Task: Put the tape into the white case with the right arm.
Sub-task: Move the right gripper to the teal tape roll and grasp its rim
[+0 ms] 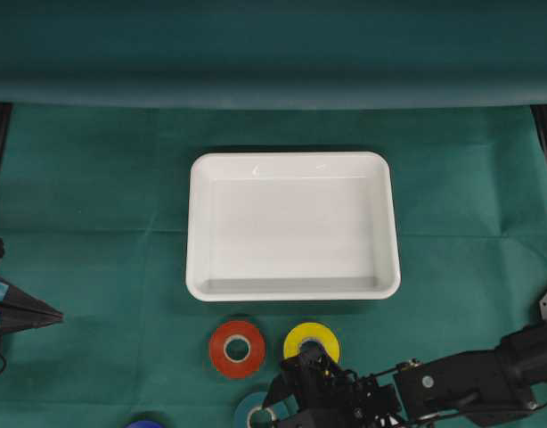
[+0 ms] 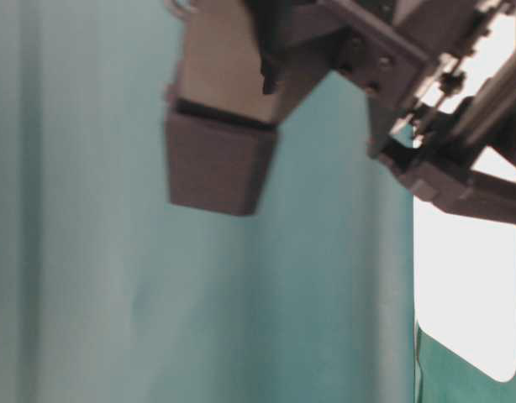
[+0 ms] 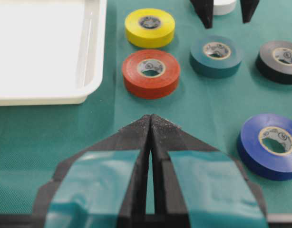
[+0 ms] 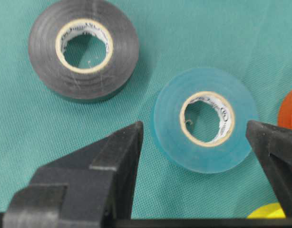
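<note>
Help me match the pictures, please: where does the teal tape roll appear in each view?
Overhead exterior: teal tape roll at the bottom edge, left of the right gripper.
Table-level exterior: not in it.
Left wrist: upper middle right, right of the red roll.
Right wrist: centre right, between the open gripper's fingers.
Shared landmark: the red roll beside it, at the right edge of the right wrist view.

We see the right arm (image 1: 469, 383) reaching in from the near right corner, stretched leftward and low over the worktop. Its hand (image 4: 196, 137) points down, the two black pointed fingers (image 4: 118, 156) spread wide apart, nothing gripped between them. The left hand (image 3: 150, 124) sits at the left edge, its blue-patched fingers pressed together tip to tip, level above the worktop.
</note>
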